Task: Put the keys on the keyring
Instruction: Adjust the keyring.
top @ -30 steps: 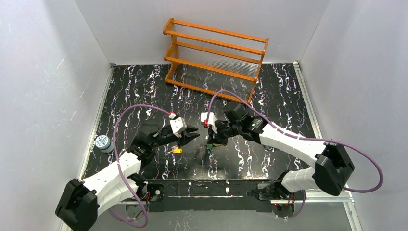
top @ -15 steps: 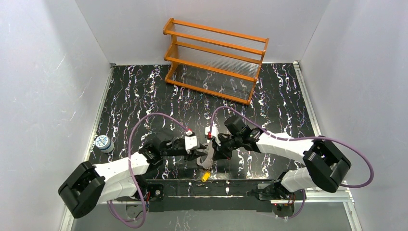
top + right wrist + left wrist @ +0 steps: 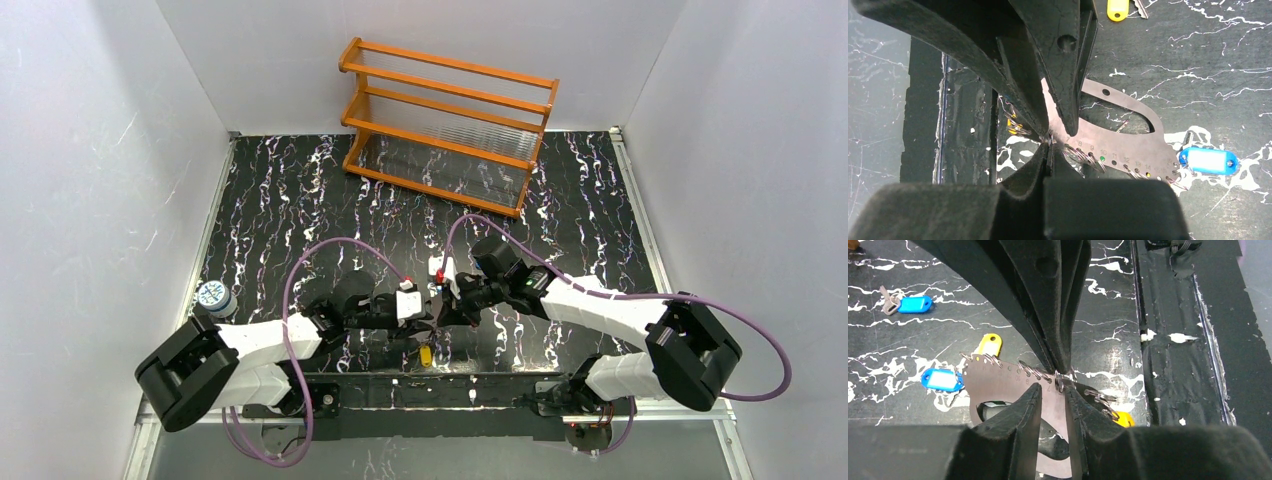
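Note:
A flat grey metal plate [image 3: 998,385] with numbered holes carries several small split rings along its edge. One of these, the keyring [image 3: 1059,382], stands edge-on, and my right gripper [image 3: 1049,142] is shut on it. My left gripper [image 3: 1053,390] faces it tip to tip, its jaws a narrow gap apart around that ring. In the top view the left gripper [image 3: 428,322] and the right gripper [image 3: 452,308] meet near the table's front. Keys lie around: two with blue heads [image 3: 914,303] [image 3: 940,380], and three with yellow heads [image 3: 989,345] [image 3: 425,354].
An orange wooden rack [image 3: 447,120] stands at the back. A round blue-and-white disc [image 3: 212,296] sits at the left edge. The black front rail [image 3: 430,392] runs just below the grippers. Purple cables loop over both arms.
Both grippers have come toward the table's front edge and met tip to tip. The yellow key that was under the left gripper is now hidden by the left arm in the top view.

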